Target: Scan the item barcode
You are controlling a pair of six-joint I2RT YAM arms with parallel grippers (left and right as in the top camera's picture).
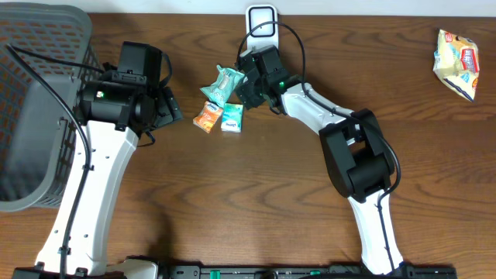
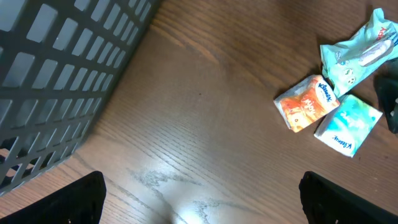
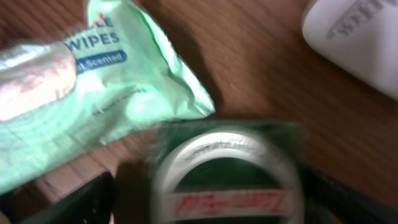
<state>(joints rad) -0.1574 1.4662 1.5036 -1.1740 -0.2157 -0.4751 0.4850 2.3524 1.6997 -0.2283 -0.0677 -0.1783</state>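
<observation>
A dark green packet (image 3: 227, 180) with a white oval and red lettering fills the gap between my right gripper's (image 3: 214, 196) fingers; it is blurred, and its barcode does not show. From overhead that gripper (image 1: 249, 84) hovers beside a mint wipes pack (image 1: 223, 84), just below the white scanner (image 1: 262, 19), and hides the packet. A corner of the scanner (image 3: 357, 37) shows at the upper right of the right wrist view. My left gripper (image 2: 202, 199) is open over bare wood, left of the small packs.
An orange tissue pack (image 2: 308, 102) and a teal tissue pack (image 2: 348, 124) lie side by side below the wipes pack (image 2: 357, 53). A grey slatted basket (image 1: 39, 116) stands at the left edge. A yellow snack bag (image 1: 457, 63) lies far right.
</observation>
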